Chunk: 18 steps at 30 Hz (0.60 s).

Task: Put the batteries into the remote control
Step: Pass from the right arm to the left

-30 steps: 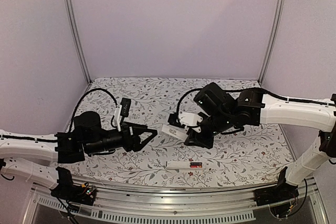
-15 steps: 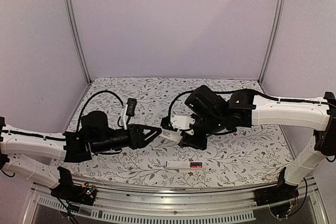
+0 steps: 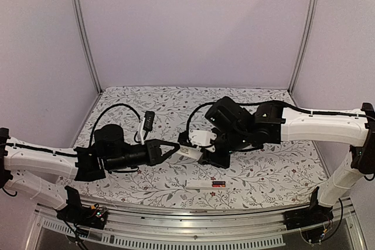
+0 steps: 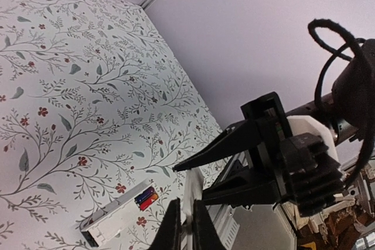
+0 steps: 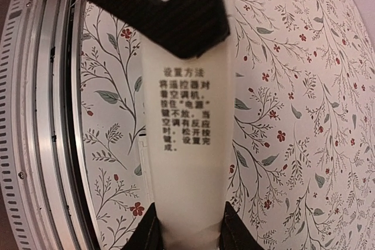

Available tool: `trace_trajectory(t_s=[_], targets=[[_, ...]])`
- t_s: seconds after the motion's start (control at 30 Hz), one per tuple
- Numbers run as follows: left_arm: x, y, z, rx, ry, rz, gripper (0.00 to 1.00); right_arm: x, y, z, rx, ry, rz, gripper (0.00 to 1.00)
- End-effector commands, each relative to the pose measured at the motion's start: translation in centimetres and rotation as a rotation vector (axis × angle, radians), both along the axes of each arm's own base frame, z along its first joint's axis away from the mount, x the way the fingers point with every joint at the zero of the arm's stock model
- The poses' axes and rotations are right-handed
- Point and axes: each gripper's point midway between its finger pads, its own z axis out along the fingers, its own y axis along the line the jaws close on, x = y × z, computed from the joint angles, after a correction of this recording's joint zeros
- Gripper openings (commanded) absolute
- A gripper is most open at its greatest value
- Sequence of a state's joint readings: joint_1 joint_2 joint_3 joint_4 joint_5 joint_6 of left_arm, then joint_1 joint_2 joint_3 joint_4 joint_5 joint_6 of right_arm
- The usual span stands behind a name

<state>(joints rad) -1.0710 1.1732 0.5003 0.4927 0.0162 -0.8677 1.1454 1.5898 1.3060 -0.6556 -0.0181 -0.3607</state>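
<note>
Remote control (image 3: 200,184) lies flat on the flowered tabletop (image 3: 263,174) near its front edge in the top view, with the batteries (image 3: 218,184), one red and one dark, at its right end; behind it and off the surface, the left claw (image 3: 176,146) and the right claw (image 3: 200,153) meet around a white plate (image 3: 187,150); the remote touches neither and lies nearer the right claw.

Left wrist view: the left claw (image 4: 186,228) is pinched tight on the thin edge of the plate (image 4: 188,200), whose other end sits in the right claw (image 4: 193,181); the remote (image 4: 114,219) lies down on the tabletop to the left, with the batteries (image 4: 146,197) side by side at its end, seemingly in its recess.

Right wrist view: the right claw (image 5: 190,235) clamps the sides of the plate (image 5: 187,162), printed characters facing the camera; the left claw's black fingers (image 5: 176,16) grip the plate's far end.
</note>
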Motion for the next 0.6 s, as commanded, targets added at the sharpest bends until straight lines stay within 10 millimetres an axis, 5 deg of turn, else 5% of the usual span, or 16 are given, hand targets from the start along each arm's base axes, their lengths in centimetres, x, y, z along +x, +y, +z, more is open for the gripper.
trace_trajectory(t_s=[0.0,0.1,0.27,0.4,0.57], targets=[[0.4,0.2,0.4,-0.023,0.011,0.019,0.00,0.0,0.5,0.5,0.015,-0.019,0.004,0.13],[0.4,0.5,0.5,-0.046,0.021,0.025,0.00,0.7,0.6,0.9,0.025,-0.045,-0.026,0.29],[0.5,1.2,0.3,-0.084,0.039,0.057,0.00,0.8,1.5,3.0,0.159,-0.076,-0.058,0.77],[0.5,1.5,0.4,-0.102,0.044,0.070,0.00,-0.4,2.3,6.7,0.388,-0.156,-0.013,0.81],[0.6,1.6,0.8,-0.118,0.041,0.077,0.00,-1.5,2.7,7.8,0.507,-0.216,0.068,0.80]])
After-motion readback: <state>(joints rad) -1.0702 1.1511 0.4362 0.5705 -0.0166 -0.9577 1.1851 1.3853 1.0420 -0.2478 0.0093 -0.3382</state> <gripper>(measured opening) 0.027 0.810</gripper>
